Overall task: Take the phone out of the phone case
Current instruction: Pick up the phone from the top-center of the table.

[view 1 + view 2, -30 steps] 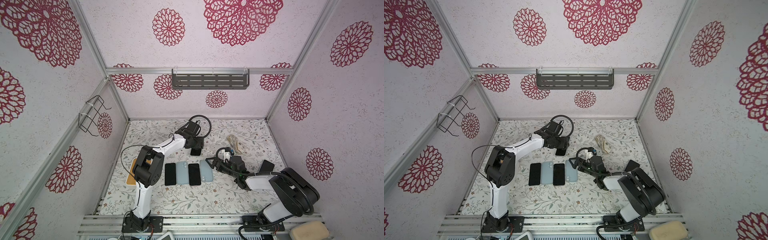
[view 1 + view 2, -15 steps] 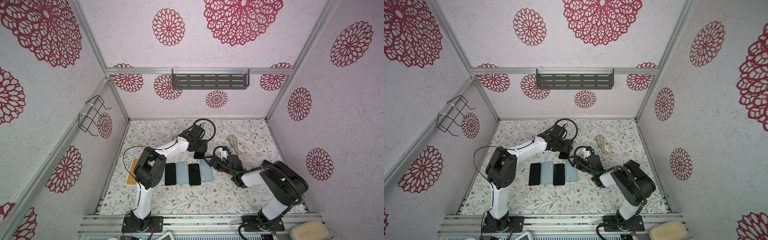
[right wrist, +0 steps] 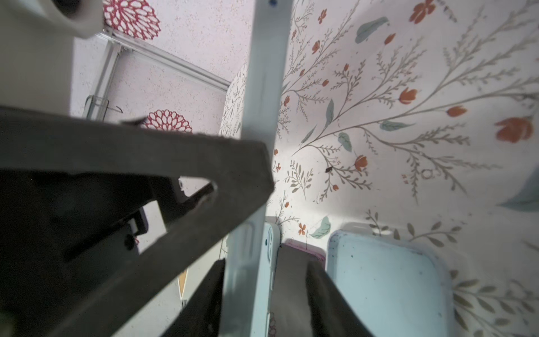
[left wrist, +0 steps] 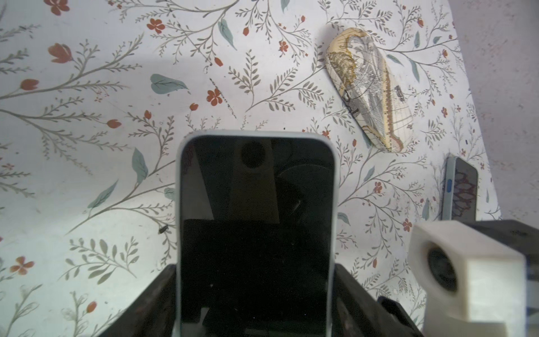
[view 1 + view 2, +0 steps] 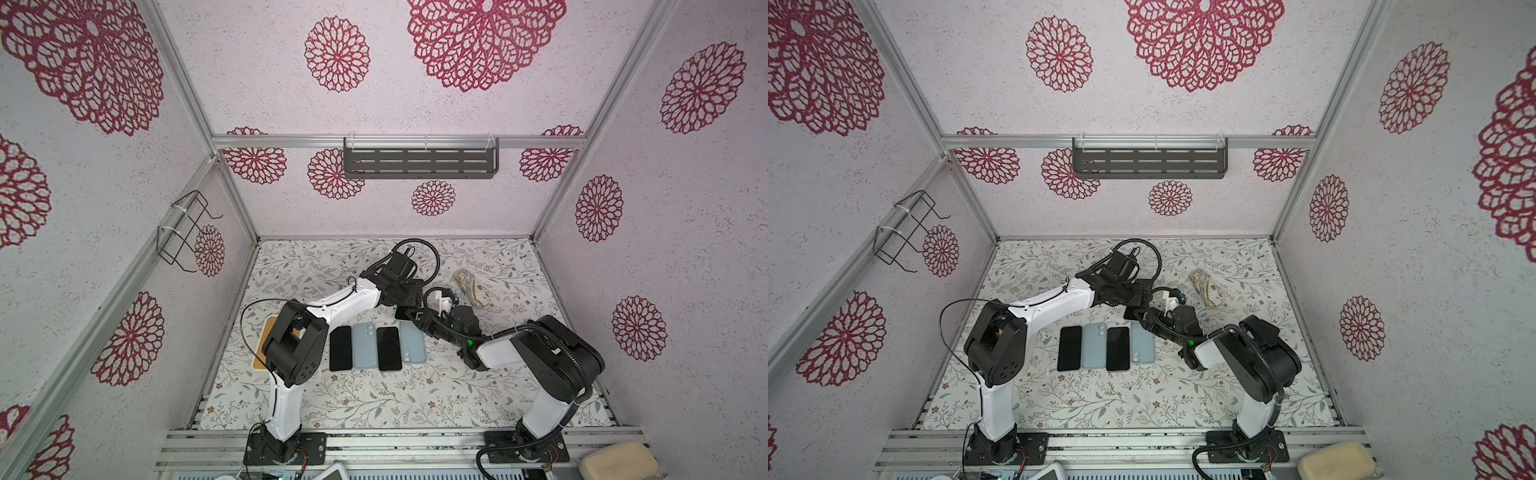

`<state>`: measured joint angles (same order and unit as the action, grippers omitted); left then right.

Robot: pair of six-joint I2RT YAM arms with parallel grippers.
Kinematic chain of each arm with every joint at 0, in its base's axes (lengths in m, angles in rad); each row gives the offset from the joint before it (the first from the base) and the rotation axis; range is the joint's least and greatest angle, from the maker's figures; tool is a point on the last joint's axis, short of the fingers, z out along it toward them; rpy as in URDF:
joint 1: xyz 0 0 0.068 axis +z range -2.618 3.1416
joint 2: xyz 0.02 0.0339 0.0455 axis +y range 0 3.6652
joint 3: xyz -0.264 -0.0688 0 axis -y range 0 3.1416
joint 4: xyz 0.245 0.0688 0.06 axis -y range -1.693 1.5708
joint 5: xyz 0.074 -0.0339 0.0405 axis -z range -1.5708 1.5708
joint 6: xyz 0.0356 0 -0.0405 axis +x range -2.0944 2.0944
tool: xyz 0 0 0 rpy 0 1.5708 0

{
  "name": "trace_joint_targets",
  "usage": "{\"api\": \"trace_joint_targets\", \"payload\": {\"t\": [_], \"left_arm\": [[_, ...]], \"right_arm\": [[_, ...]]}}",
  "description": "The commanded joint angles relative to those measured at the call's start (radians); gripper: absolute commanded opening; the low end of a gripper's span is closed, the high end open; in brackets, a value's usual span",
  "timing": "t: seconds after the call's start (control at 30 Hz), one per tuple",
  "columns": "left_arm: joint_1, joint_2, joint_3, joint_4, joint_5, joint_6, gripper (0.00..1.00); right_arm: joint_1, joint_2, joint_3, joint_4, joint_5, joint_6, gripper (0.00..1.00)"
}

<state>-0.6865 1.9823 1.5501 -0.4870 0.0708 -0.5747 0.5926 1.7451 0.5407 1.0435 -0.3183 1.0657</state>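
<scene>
Left claw (image 4: pixel 255 265) of mine is clamped on the long sides of the pale blue phone case (image 4: pixel 256 133), seemingly held clear of the table (image 4: pixel 87 175). The phone (image 4: pixel 256 189) sits inside it, dark screen showing. My right claw (image 3: pixel 250 256) is closing on one edge of that case across both faces. The pinch to come could pin phone and case together, or the rim could slip and drop everything. Both claws crowd close and might knock together. At upper right lies a patterned glasses case (image 4: pixel 369 96), and a second phone (image 4: pixel 462 189) lies at the right edge. Just below the claws in a top view, a row of phones and cases (image 5: pixel 365 346) would take any fall.
</scene>
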Motion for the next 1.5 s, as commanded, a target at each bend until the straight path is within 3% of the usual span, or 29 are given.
{"api": "trace_joint_targets", "payload": {"t": [0.0, 0.07, 0.2, 0.23, 0.33, 0.4, 0.6, 0.7, 0.87, 1.17, 1.47], "left_arm": [[-0.010, -0.065, -0.013, 0.070, 0.002, -0.012, 0.44], [-0.010, -0.076, -0.026, 0.077, 0.000, -0.015, 0.44], [-0.010, -0.111, -0.068, 0.103, -0.001, -0.017, 0.48], [-0.008, -0.129, -0.084, 0.119, 0.000, -0.018, 0.55], [0.004, -0.206, -0.161, 0.193, 0.012, -0.024, 0.90], [0.033, -0.285, -0.252, 0.287, 0.062, -0.047, 0.99], [0.171, -0.554, -0.605, 0.703, 0.371, -0.159, 0.97], [0.204, -0.628, -0.679, 0.753, 0.474, -0.151, 0.97], [0.232, -0.695, -0.780, 0.879, 0.632, -0.159, 0.97], [0.237, -0.639, -0.790, 0.979, 0.818, -0.179, 1.00], [0.258, -0.560, -0.761, 1.029, 0.927, -0.222, 0.75]], "right_arm": [[0.001, -0.002, 0.015, 0.059, -0.005, 0.007, 0.28], [0.001, -0.013, 0.007, 0.062, -0.007, 0.013, 0.16], [0.001, -0.057, -0.008, 0.035, -0.012, -0.003, 0.03], [0.001, -0.071, -0.014, 0.023, -0.018, -0.010, 0.01], [0.000, -0.128, -0.035, -0.002, -0.044, -0.027, 0.00], [-0.003, -0.176, -0.045, -0.034, -0.078, -0.051, 0.00], [-0.033, -0.380, -0.029, -0.248, -0.209, -0.206, 0.00], [-0.049, -0.444, 0.016, -0.358, -0.289, -0.284, 0.00], [-0.068, -0.487, 0.038, -0.335, -0.393, -0.287, 0.00], [-0.066, -0.522, 0.022, -0.204, -0.479, -0.255, 0.00], [-0.065, -0.558, -0.012, -0.162, -0.526, -0.272, 0.00]]}}
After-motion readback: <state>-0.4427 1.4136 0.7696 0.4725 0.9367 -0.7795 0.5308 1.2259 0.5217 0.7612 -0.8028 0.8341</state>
